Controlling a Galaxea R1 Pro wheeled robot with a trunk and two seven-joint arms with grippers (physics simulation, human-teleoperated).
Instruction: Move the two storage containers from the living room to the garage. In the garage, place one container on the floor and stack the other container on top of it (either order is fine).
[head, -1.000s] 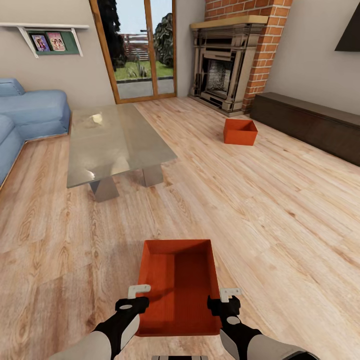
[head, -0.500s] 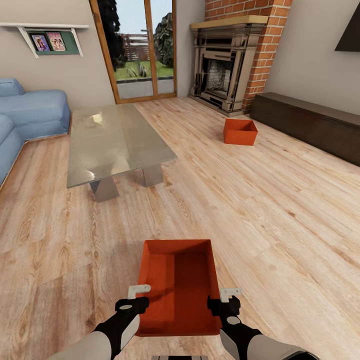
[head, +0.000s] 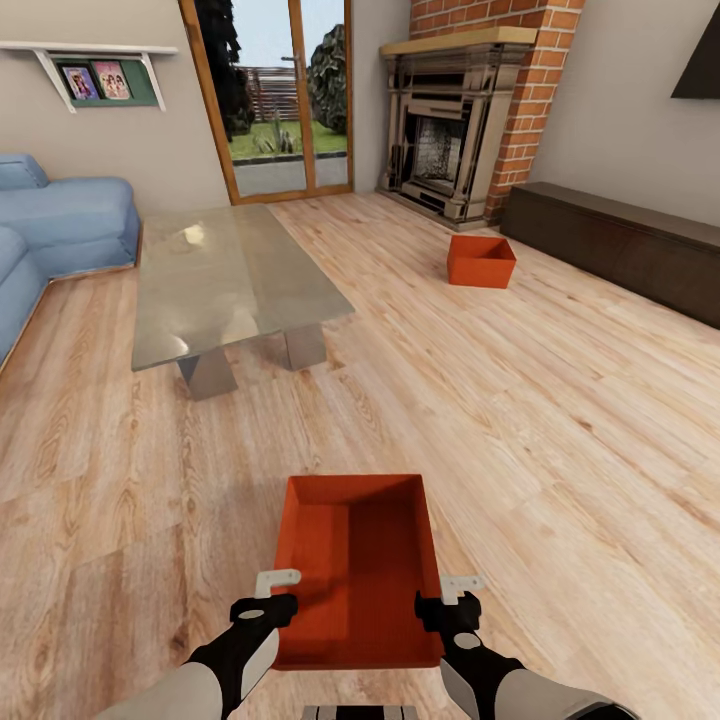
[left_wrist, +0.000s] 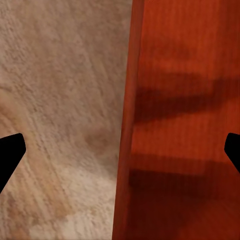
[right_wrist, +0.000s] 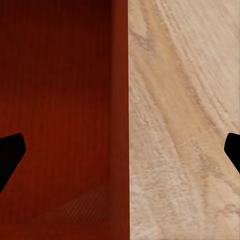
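You have the near storage container (head: 357, 570) on the wood plank floor (head: 560, 420) right in front of you, with the left pincer (head: 270, 592) over its left wall and the right pincer (head: 452, 598) over its right wall. In both wrist views the fingers stand wide apart, each pair straddling a thin orange-red wall, so nothing is clamped yet. The far storage container (head: 481, 262) sits well apart, near the brick fireplace (head: 450, 120) on the right. The glass coffee table (head: 225, 285) stands to the left. The step in hand looks like the first grasp: next, close both pincers on the walls, then lift evenly
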